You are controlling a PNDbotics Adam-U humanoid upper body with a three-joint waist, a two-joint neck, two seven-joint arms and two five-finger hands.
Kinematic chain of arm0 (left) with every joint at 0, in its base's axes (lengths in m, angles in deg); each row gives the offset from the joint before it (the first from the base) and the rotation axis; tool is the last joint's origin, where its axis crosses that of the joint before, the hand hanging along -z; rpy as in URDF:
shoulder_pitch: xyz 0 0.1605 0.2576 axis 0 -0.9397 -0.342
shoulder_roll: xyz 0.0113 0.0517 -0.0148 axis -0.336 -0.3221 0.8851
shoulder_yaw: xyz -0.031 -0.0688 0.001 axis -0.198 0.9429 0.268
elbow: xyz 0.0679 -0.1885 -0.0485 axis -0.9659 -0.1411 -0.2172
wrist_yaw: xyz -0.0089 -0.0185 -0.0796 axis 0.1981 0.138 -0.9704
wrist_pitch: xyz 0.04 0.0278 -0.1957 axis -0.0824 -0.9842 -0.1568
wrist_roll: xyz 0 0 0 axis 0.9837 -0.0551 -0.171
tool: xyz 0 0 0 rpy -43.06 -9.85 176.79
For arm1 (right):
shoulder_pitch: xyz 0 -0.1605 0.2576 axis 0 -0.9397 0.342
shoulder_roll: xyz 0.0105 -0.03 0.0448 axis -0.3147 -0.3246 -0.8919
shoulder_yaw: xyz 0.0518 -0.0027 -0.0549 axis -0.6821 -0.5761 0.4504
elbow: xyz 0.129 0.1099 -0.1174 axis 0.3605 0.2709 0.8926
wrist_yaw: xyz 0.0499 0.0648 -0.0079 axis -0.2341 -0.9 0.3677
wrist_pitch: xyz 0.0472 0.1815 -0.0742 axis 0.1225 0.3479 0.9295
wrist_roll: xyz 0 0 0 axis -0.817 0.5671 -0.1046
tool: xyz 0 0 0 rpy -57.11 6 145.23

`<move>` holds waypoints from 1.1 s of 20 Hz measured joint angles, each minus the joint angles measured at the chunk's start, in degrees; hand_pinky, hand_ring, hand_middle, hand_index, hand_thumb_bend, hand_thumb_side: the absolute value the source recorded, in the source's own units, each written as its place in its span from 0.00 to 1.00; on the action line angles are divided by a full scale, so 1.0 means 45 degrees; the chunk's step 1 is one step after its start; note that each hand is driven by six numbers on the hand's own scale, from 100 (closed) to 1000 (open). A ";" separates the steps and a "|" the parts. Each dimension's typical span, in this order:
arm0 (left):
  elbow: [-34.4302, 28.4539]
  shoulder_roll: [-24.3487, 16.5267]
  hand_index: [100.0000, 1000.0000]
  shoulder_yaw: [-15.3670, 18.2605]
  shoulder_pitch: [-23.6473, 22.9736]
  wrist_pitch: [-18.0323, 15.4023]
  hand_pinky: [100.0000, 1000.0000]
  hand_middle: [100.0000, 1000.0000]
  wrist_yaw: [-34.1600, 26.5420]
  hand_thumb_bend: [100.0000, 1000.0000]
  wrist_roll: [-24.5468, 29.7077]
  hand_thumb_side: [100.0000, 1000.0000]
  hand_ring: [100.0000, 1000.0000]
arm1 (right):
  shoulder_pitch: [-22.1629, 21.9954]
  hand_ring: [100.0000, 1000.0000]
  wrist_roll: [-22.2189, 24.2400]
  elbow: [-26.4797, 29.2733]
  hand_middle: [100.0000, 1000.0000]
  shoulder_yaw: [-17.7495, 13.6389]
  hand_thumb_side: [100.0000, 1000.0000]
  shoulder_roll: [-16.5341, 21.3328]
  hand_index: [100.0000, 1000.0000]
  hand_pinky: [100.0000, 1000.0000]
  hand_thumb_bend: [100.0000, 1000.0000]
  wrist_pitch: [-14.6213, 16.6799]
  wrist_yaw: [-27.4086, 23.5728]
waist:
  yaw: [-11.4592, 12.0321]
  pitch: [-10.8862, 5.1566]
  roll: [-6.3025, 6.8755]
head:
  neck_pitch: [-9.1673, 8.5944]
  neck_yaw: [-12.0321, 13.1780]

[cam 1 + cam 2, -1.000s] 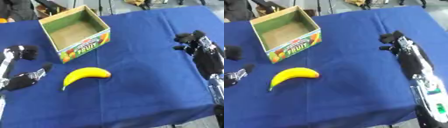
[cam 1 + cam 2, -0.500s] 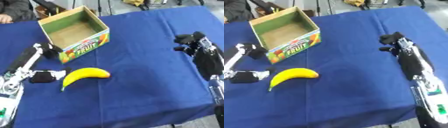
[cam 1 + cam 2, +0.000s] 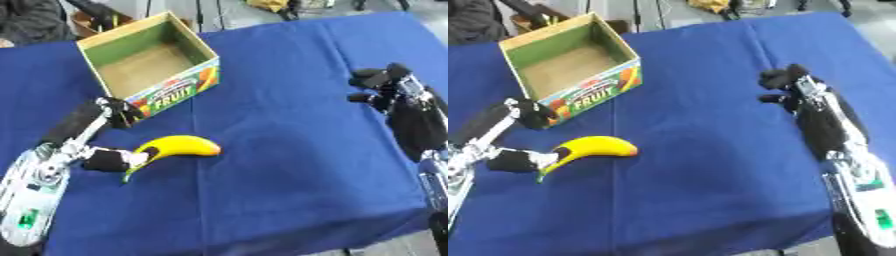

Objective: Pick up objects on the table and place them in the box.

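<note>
Honestly, the worry here is the banana (image 3: pixel 171 148) rolling or skidding off across the blue cloth of the worktop (image 3: pixel 289 130) if I close on it badly: my left hand (image 3: pixel 103 135) straddles only its stem end, so a pinch there could pivot the fat end away, or let the fruit swing and drop on the lift. A second risk is the fruit box (image 3: pixel 149 67): my upper fingers sit right against its near lower corner, and a careless lift could nudge the box or catch its wall.

My left hand is spread wide and has hold of nothing. One dark finger reaches toward the box corner, and the thumb lies low beside the banana's stem tip, seemingly touching it. The banana lies just ahead of the palm, its body curving away from it, with the empty box just beyond.

My right hand (image 3: pixel 791 87) hovers well apart on the far side, fingers partly curled, holding nothing.
</note>
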 measured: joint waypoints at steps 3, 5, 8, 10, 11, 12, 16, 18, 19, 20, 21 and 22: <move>0.0377 0.0005 0.71 -0.0121 0.0143 -0.0112 0.56 0.51 0.0134 0.47 0.0064 0.30 0.52 | 0.0007 0.80 0.0009 -0.0015 0.70 0.0028 0.78 0.0000 0.54 0.70 0.00 -0.0008 0.0000 | -0.0035 0.0000 0.0022 | 0.0000 0.0005; 0.0617 0.0043 0.70 -0.0168 0.0250 -0.0156 0.55 0.51 0.0230 0.47 0.0060 0.31 0.51 | 0.0015 0.80 0.0020 -0.0047 0.70 0.0030 0.78 0.0000 0.54 0.70 0.00 -0.0018 0.0000 | -0.0056 0.0001 0.0036 | 0.0000 0.0006; 0.0955 0.0115 0.70 -0.0242 0.0383 -0.0215 0.55 0.50 0.0396 0.46 0.0036 0.31 0.51 | 0.0042 0.80 0.0024 -0.0070 0.70 0.0032 0.78 0.0000 0.54 0.70 0.00 -0.0021 0.0000 | -0.0070 0.0001 0.0038 | 0.0000 0.0006; 0.1158 0.0126 0.70 -0.0301 0.0486 -0.0250 0.55 0.50 0.0465 0.45 0.0008 0.31 0.51 | 0.0042 0.80 0.0027 -0.0072 0.70 0.0032 0.78 0.0000 0.54 0.70 0.00 -0.0023 0.0000 | -0.0077 0.0001 0.0045 | 0.0000 0.0010; 0.1260 0.0172 0.70 -0.0309 0.0535 -0.0269 0.55 0.50 0.0498 0.45 -0.0011 0.31 0.51 | 0.0042 0.80 0.0028 -0.0072 0.70 0.0033 0.78 0.0000 0.54 0.70 0.00 -0.0023 0.0001 | -0.0081 0.0001 0.0052 | 0.0000 0.0011; 0.1356 0.0230 0.70 -0.0314 0.0577 -0.0292 0.54 0.50 0.0533 0.44 -0.0033 0.31 0.51 | 0.0042 0.80 0.0029 -0.0072 0.70 0.0033 0.78 0.0000 0.54 0.70 0.00 -0.0024 0.0002 | -0.0090 0.0002 0.0060 | 0.0000 0.0012; 0.1711 0.0400 0.70 -0.0383 0.0718 -0.0357 0.54 0.50 0.0676 0.42 -0.0095 0.30 0.50 | 0.0042 0.80 0.0035 -0.0074 0.70 0.0035 0.78 0.0000 0.54 0.70 0.00 -0.0021 0.0004 | -0.0136 0.0002 0.0064 | 0.0000 0.0015; 0.1842 0.0454 0.69 -0.0386 0.0789 -0.0381 0.53 0.49 0.0768 0.41 -0.0119 0.29 0.50 | 0.0042 0.80 0.0052 -0.0075 0.71 0.0035 0.78 0.0000 0.54 0.70 0.00 -0.0006 0.0006 | -0.0150 0.0002 0.0066 | 0.0000 0.0017; 0.1902 0.0457 0.69 -0.0387 0.0814 -0.0393 0.53 0.49 0.0802 0.40 -0.0131 0.29 0.49 | 0.0042 0.80 0.0056 -0.0075 0.71 0.0035 0.78 0.0000 0.54 0.71 0.00 -0.0002 0.0006 | -0.0154 0.0002 0.0068 | 0.0000 0.0018; 0.1965 0.0464 0.69 -0.0388 0.0856 -0.0401 0.53 0.49 0.0834 0.40 -0.0139 0.29 0.49 | 0.0042 0.80 0.0060 -0.0075 0.71 0.0035 0.78 0.0000 0.54 0.71 0.00 0.0001 0.0007 | -0.0155 0.0002 0.0069 | 0.0000 0.0018; 0.2029 0.0496 0.69 -0.0390 0.0904 -0.0408 0.53 0.48 0.0870 0.39 -0.0143 0.29 0.49 | 0.0042 0.80 0.0065 -0.0076 0.71 0.0035 0.78 0.0000 0.54 0.71 0.00 0.0003 0.0007 | -0.0156 0.0002 0.0069 | 0.0000 0.0018; 0.2091 0.0543 0.69 -0.0396 0.0931 -0.0416 0.52 0.48 0.0893 0.38 -0.0142 0.28 0.48 | 0.0042 0.80 0.0072 -0.0076 0.71 0.0036 0.78 0.0000 0.54 0.71 0.00 0.0006 0.0007 | -0.0162 0.0003 0.0069 | 0.0000 0.0019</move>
